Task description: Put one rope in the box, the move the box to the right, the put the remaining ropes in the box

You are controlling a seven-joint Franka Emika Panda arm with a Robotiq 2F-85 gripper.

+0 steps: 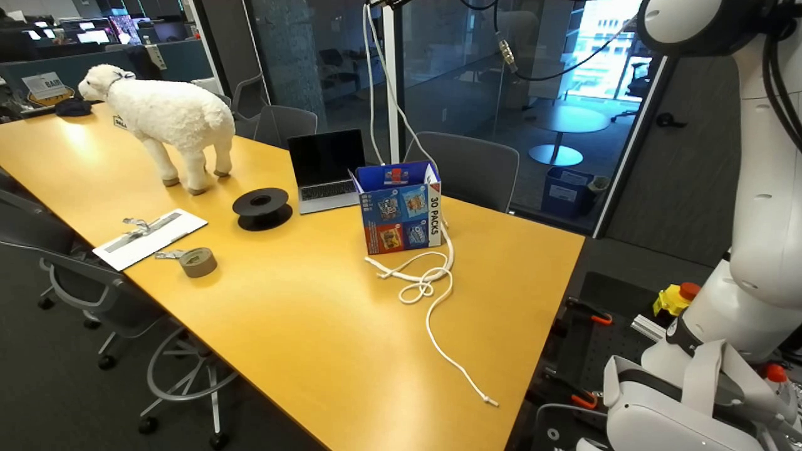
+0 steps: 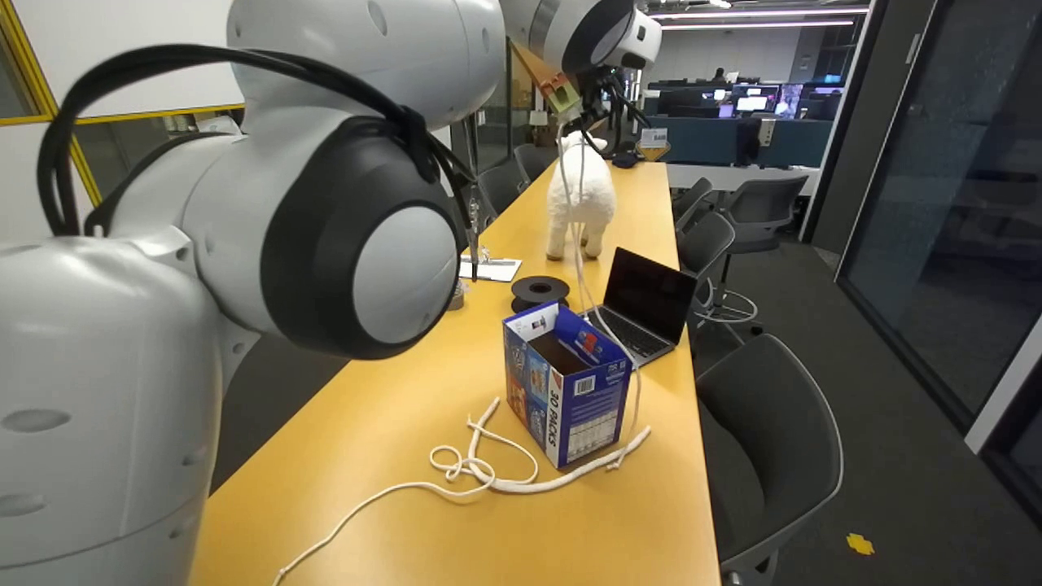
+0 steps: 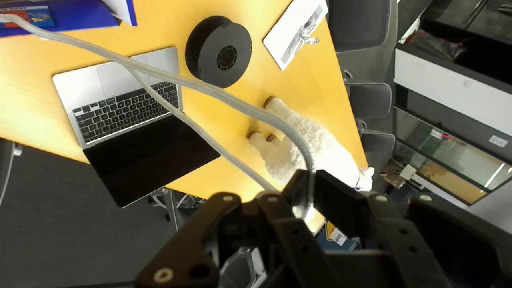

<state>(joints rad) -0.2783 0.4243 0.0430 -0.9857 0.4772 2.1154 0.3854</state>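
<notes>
The blue snack box point(image 1: 401, 216) stands open-topped on the table in both exterior views point(image 2: 590, 415); its edge shows in the wrist view point(image 3: 76, 18). My gripper point(image 3: 307, 190) is shut on a white rope point(image 3: 224, 96), high above the table. It is also in an exterior view point(image 2: 580, 120). The held rope hangs in two strands; one runs down past the box's outside in an exterior view point(image 2: 639, 395). A thick white rope point(image 2: 562, 483) and a thin white rope point(image 2: 383, 493) lie tangled on the table beside the box. Where the other strand ends is unclear.
An open laptop point(image 1: 329, 169) stands behind the box. A black spool point(image 1: 262, 210), a tape roll point(image 1: 198, 263), a white clipboard point(image 1: 150, 239) and a toy sheep point(image 1: 169, 116) are further along the table. Chairs point(image 2: 769, 456) line its sides.
</notes>
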